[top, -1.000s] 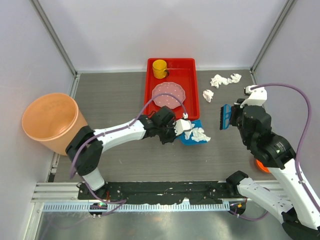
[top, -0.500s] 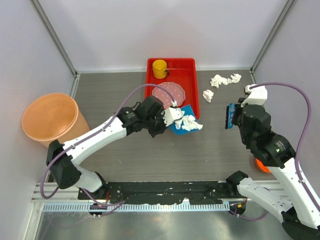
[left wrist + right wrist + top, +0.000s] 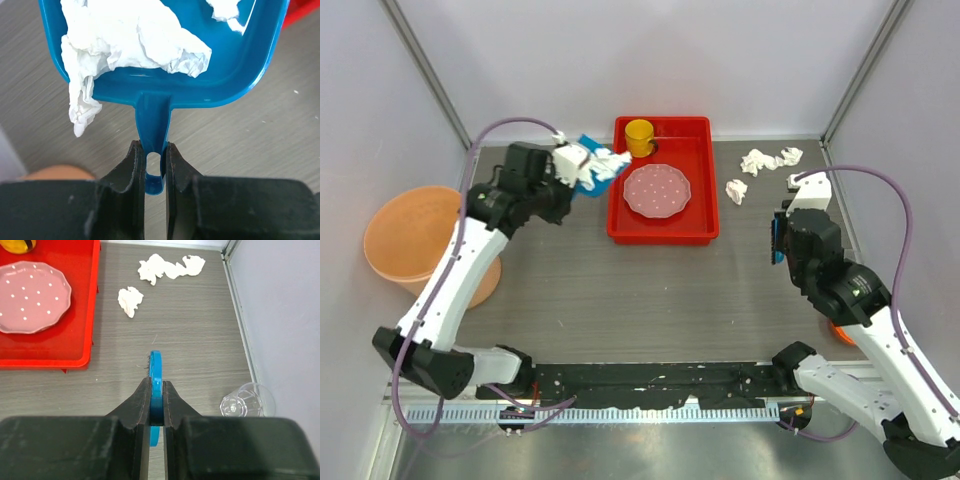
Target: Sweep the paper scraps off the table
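Note:
My left gripper [image 3: 154,150] is shut on the handle of a blue dustpan [image 3: 240,70]. The pan carries crumpled white paper scraps [image 3: 135,40], one hanging over its left rim. From above, the dustpan [image 3: 588,150] hangs at the back left, just left of the red tray. My right gripper [image 3: 156,385] is shut on a blue brush [image 3: 156,365], held edge-on above the table [image 3: 650,280] at the right. Loose paper scraps [image 3: 770,159] lie at the back right, with one more scrap [image 3: 736,190] nearer the tray. They show ahead of the brush in the right wrist view as well [image 3: 170,267].
A red tray [image 3: 705,225] at the back middle holds a pink dotted plate [image 3: 656,189] and a yellow cup [image 3: 639,136]. An orange bucket [image 3: 415,235] stands at the left edge. A clear glass [image 3: 247,401] sits by the right wall.
My left arm has swung the loaded dustpan from in front of the tray up to the back left. The right arm has barely shifted; the brush now points edge-on.

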